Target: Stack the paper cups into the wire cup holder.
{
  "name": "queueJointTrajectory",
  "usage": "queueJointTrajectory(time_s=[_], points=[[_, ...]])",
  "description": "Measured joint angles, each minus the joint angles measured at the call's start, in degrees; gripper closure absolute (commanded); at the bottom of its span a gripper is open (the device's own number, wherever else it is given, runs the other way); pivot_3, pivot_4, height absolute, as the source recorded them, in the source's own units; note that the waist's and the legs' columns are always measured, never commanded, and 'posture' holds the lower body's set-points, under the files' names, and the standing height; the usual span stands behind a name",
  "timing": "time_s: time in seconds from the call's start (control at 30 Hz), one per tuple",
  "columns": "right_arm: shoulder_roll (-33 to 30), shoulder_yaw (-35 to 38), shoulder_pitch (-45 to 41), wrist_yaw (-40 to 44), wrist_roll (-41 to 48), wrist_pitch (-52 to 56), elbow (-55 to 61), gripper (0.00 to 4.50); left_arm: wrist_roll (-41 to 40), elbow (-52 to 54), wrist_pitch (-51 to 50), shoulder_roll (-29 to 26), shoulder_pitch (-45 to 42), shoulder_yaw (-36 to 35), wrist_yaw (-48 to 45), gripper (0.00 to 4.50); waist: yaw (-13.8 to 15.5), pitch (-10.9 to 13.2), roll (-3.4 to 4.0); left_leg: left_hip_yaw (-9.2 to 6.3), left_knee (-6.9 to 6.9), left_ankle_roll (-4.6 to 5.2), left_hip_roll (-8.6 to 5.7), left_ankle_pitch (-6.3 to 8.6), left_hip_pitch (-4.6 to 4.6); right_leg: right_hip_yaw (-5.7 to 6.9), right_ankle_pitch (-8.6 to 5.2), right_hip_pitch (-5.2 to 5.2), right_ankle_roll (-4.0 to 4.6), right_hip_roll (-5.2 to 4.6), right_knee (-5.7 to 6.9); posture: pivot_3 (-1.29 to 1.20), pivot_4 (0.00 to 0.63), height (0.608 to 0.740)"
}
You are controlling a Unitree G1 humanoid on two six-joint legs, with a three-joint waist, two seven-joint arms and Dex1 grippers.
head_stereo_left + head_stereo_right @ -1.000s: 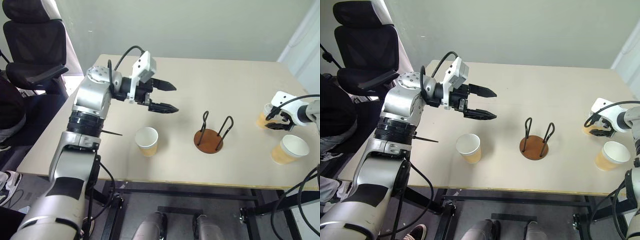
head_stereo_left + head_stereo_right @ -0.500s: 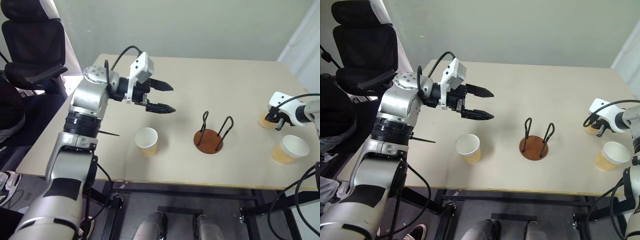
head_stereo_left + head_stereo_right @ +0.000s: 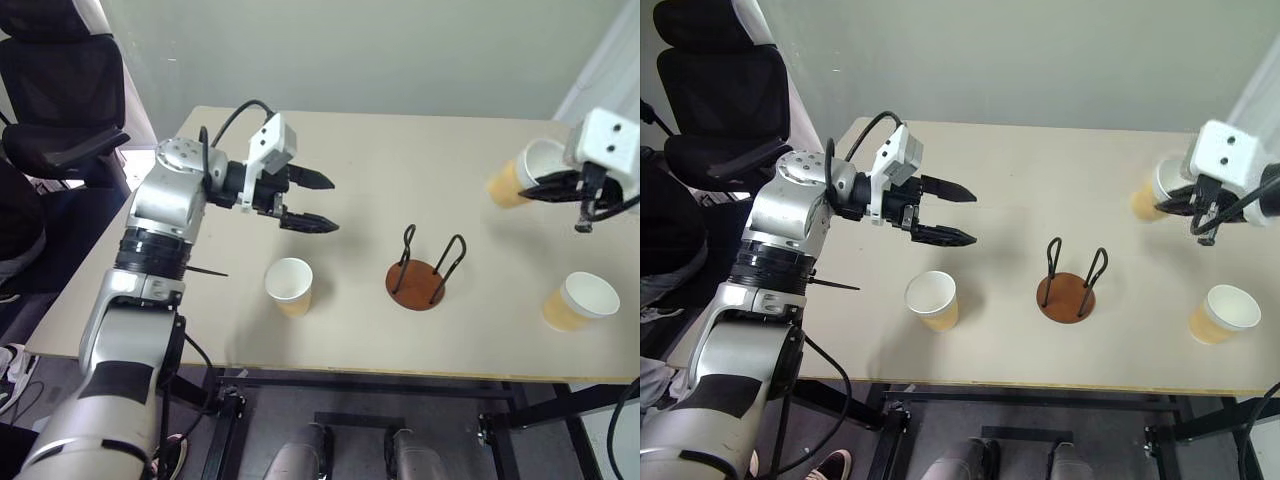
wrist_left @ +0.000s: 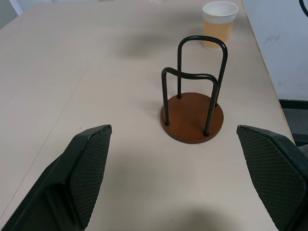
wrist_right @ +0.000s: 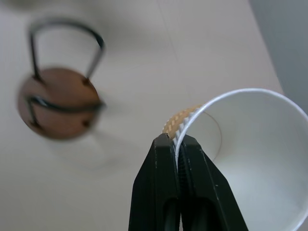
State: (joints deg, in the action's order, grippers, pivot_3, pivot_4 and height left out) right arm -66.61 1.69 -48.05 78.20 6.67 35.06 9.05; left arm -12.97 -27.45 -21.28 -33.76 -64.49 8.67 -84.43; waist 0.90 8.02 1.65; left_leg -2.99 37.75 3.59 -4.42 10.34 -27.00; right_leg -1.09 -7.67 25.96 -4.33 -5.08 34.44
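— Right hand (image 5: 175,149)?
— Pinched on a paper cup's (image 3: 512,178) rim, cup held above the counter (image 3: 400,150).
— Left hand (image 3: 320,203)?
— Spread wide, nothing in it. Wire cup holder (image 3: 417,280) stands mid-counter, between two standing cups.

Matt paper cups (image 3: 289,287) — glossy wire cup holder (image 3: 418,268), wood-look base

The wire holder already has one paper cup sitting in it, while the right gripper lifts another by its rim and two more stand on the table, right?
Not quite: the wire holder is empty, as the left wrist view shows. The rest holds: the right gripper pinches the rim of a lifted cup, and only two other cups stand on the table.
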Motion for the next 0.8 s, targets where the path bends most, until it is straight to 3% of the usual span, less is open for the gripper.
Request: queueJointTrajectory(time_s=[0.3,0.8], points=[[1.14,-1.6,0.85,-1.98,8.56,10.25,14.43,4.48,0.32,-1.12,1.81,1.28,0.09,0.98,-0.39,0.0,0.04,0.0,0.0,0.02,0.24,0.18,-0.01,-0.02,-0.02,-0.06,0.01,-0.02,-0.06,0.01,0.14,0.0,0.15,0.74],[1.97,-5.42,4.42,-4.53,10.14,9.05,14.83,4.48,0.75,-1.3,2.44,2.04,0.09,0.98,-0.17,0.0,-0.01,0.0,0.0,0.16,0.27,0.28,-0.01,-0.1,0.01,-0.21,-0.02,0.01,-0.23,0.02,0.29,0.0,0.15,0.74]])
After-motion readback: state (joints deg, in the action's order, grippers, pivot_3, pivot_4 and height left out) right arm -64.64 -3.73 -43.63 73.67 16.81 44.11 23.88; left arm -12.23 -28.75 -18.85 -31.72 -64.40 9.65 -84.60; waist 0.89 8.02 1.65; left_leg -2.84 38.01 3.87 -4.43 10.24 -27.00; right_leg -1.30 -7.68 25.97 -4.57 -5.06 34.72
